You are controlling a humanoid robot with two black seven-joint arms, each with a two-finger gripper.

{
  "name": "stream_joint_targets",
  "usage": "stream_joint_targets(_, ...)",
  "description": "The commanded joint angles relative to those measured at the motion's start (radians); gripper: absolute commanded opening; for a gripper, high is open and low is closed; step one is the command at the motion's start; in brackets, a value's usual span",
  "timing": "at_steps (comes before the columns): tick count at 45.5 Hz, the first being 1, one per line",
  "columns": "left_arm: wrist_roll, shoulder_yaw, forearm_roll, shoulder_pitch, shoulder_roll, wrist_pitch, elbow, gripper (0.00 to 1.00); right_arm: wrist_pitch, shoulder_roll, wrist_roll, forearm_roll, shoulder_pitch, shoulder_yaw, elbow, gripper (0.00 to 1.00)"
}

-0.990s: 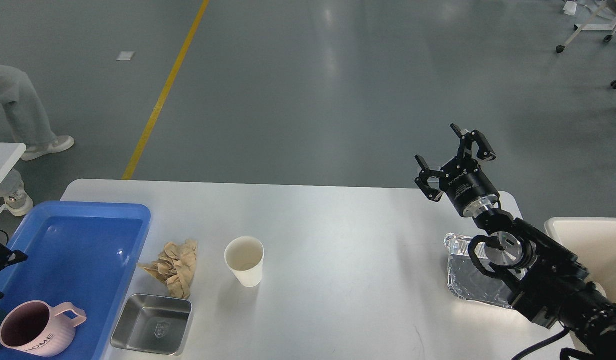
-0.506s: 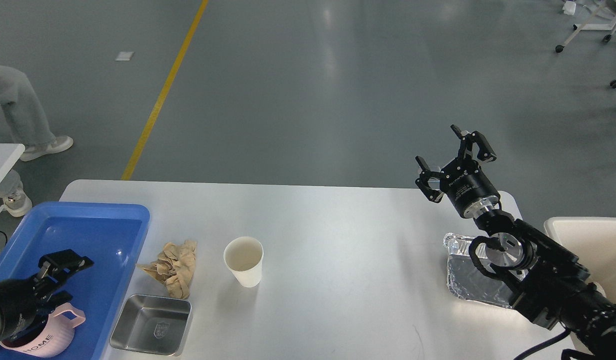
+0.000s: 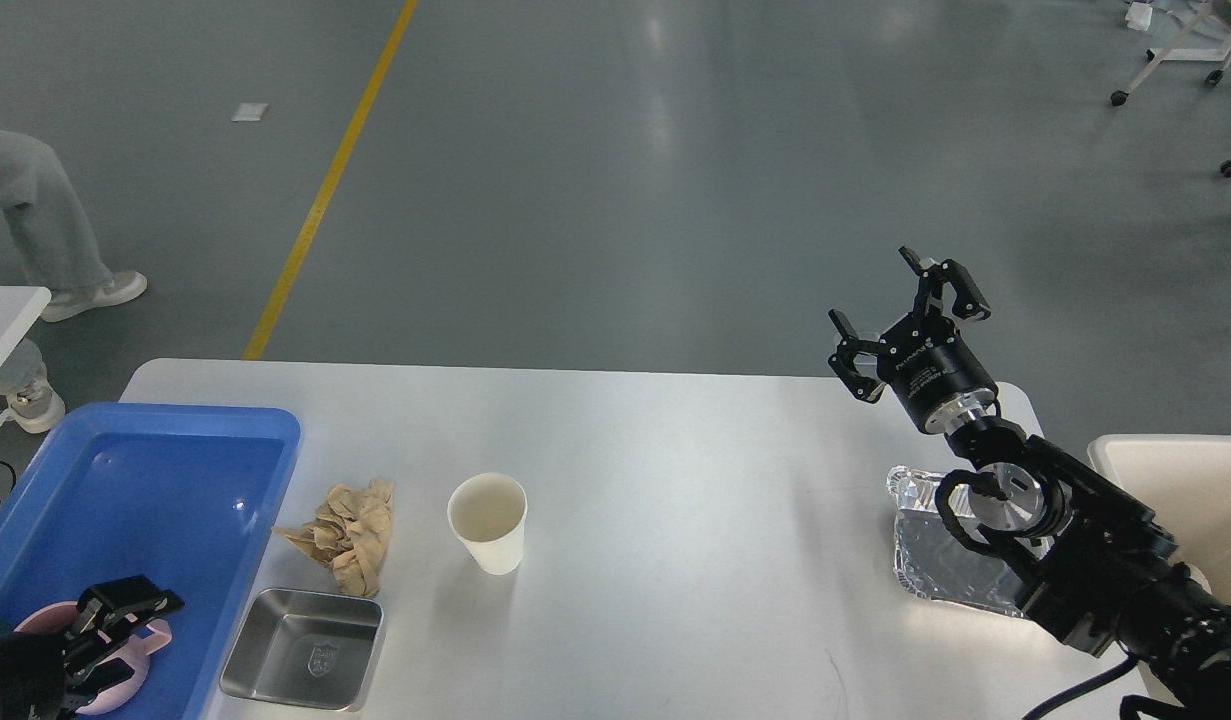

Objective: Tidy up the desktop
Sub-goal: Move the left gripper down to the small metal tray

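Since half a second ago the left gripper (image 3: 115,625) has dropped back toward the near-left corner and now sits low over the pink mug (image 3: 105,668) in the blue tray (image 3: 175,470); the right gripper (image 3: 900,320) has hardly shifted. The left fingers are apart — they show dark against the mug. The right fingers stand clearly apart, holding nothing, raised over the far-right edge of the desktop (image 3: 675,500).

That desktop fills the middle of the view, and much is left on it: a crumpled brown paper (image 3: 347,535), a paper cup (image 3: 488,522), a steel dish (image 3: 303,648) near the tray, and a foil container (image 3: 940,560) at the right under the right arm.

To go on well, I would judge the left arm should clear the mug first (its handle is close), then come down over the paper from above — pinching the wad's middle, not an edge.
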Motion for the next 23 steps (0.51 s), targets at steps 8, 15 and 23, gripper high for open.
stream_joint_targets(8, -0.002, -0.001, 0.039, 0.093, -0.072, 0.067, 0.000, 0.78, -0.001, 0.000, 0.000, 0.000, 0.005, -0.005, 0.000, 1.00)
stream_joint_targets(15, -0.003, -0.001, 0.067, 0.111, -0.127, 0.123, 0.000, 0.78, -0.001, 0.000, 0.000, 0.000, 0.005, -0.007, 0.000, 1.00)
stream_joint_targets(23, -0.002, -0.004, 0.067, 0.110, -0.166, 0.152, 0.008, 0.79, -0.001, -0.001, 0.000, -0.002, 0.004, -0.007, 0.000, 1.00)
